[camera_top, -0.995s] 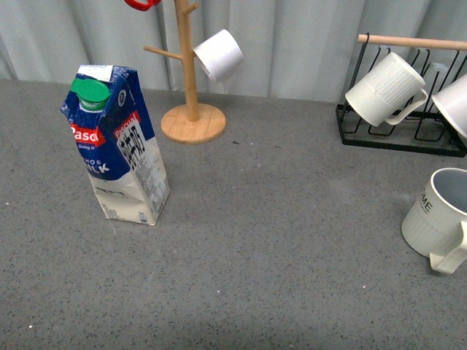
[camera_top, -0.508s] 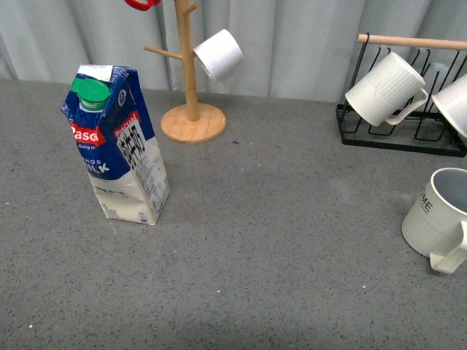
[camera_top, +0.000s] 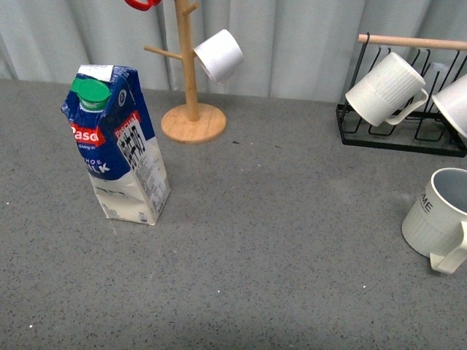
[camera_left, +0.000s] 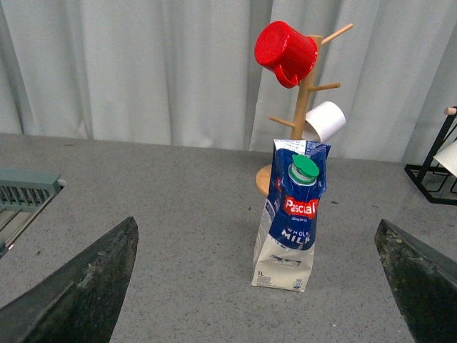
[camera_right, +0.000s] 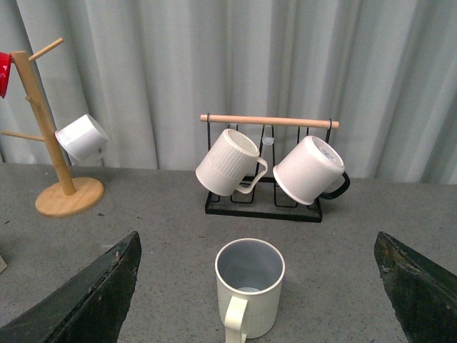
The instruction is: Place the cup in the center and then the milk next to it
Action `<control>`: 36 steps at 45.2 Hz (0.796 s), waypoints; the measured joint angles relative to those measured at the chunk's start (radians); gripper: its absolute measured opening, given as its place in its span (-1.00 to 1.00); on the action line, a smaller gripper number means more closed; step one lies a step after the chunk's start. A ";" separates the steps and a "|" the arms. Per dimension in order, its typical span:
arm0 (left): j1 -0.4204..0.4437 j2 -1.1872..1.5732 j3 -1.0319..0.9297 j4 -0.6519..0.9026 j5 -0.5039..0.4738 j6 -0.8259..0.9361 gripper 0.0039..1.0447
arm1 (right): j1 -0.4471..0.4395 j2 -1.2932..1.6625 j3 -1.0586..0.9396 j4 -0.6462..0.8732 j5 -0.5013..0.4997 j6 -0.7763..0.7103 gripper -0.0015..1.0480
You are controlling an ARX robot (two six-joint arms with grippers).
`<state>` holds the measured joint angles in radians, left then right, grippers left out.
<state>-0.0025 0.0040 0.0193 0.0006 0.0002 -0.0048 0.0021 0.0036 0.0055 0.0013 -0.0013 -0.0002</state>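
The cup, an off-white ribbed mug with a grey-blue inside and lettering ending "ME", stands upright at the table's right edge in the front view. In the right wrist view the cup sits ahead of my open right gripper, handle turned toward the camera, between the spread fingers and untouched. The milk, a blue-and-white carton with a green cap, stands upright at the left. My open left gripper faces the milk from a distance with nothing in it. Neither arm shows in the front view.
A wooden mug tree at the back carries a small smooth white cup and a red cup. A black wire rack at the back right holds a white ribbed mug and a smooth white mug with a black handle. A grey tray edge shows in the left wrist view.
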 joint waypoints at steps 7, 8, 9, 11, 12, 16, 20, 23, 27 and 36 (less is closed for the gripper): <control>0.000 0.000 0.000 0.000 0.000 0.000 0.88 | 0.000 0.000 0.000 0.000 0.000 0.000 0.82; 0.000 0.000 0.000 0.000 0.000 0.000 0.88 | 0.000 0.000 0.000 0.000 0.000 0.000 0.82; 0.000 0.000 0.000 0.000 0.000 0.000 0.88 | 0.000 0.000 0.000 0.000 0.000 0.000 0.82; 0.000 0.000 0.000 0.000 0.000 0.000 0.88 | 0.000 0.000 0.000 0.000 0.000 0.000 0.82; 0.000 0.000 0.000 0.000 0.000 0.000 0.88 | 0.000 0.000 0.000 0.000 0.000 0.000 0.82; 0.000 0.000 0.000 0.000 0.000 0.000 0.88 | 0.000 0.000 0.000 0.000 0.000 0.000 0.82; 0.000 0.000 0.000 0.000 0.000 0.000 0.88 | 0.000 0.000 0.000 0.000 0.000 0.000 0.82; 0.000 0.000 0.000 0.000 0.000 0.000 0.88 | 0.000 0.000 0.000 0.000 0.000 0.000 0.82; 0.000 0.000 0.000 0.000 0.000 0.000 0.88 | 0.011 0.008 0.003 -0.015 0.040 -0.018 0.82; 0.000 0.000 0.000 0.000 0.000 0.000 0.88 | 0.011 0.393 0.081 0.140 0.147 -0.105 0.82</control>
<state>-0.0025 0.0036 0.0193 0.0006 -0.0002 -0.0044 0.0135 0.3969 0.0868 0.1417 0.1459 -0.1051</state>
